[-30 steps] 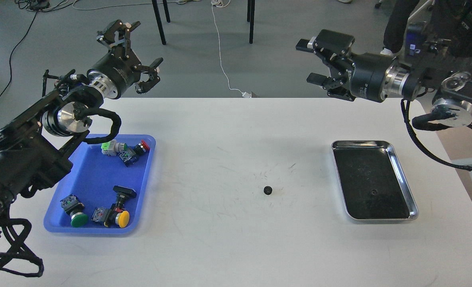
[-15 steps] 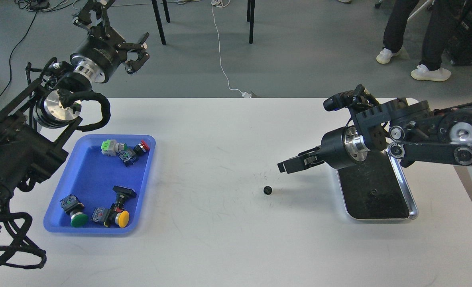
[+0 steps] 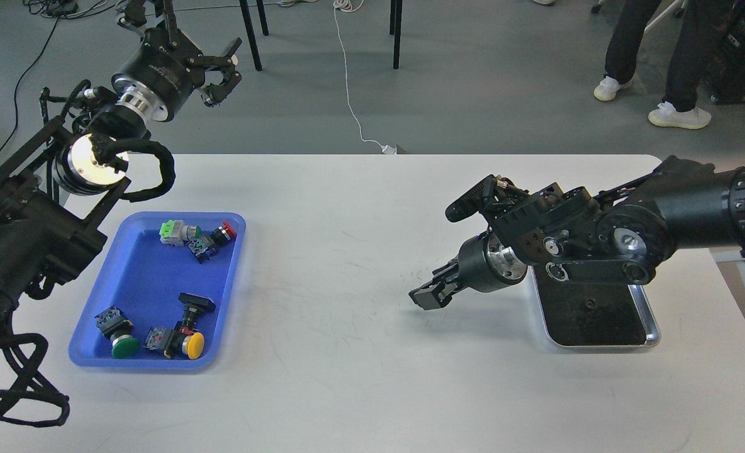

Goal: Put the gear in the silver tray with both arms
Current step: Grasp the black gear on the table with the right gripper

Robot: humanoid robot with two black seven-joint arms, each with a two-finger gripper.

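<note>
The small black gear is hidden; my right gripper (image 3: pixel 427 298) is low over the table at the spot where it lay. Its fingers are dark and partly closed. The silver tray (image 3: pixel 652 319) lies on the table's right side, just right of that gripper, and my right arm's wrist covers its far part. My left gripper (image 3: pixel 182 26) is open and empty, raised high beyond the table's far left edge, far from the gear's spot.
A blue plastic tray (image 3: pixel 138 263) with several push-button switches stands at the left. A person's legs (image 3: pixel 630 38) and chair legs stand on the floor beyond the table. A white cable (image 3: pixel 347 82) runs across the floor.
My right arm swung down from high at the right to the table's middle and now covers the gear. My left gripper rose.
</note>
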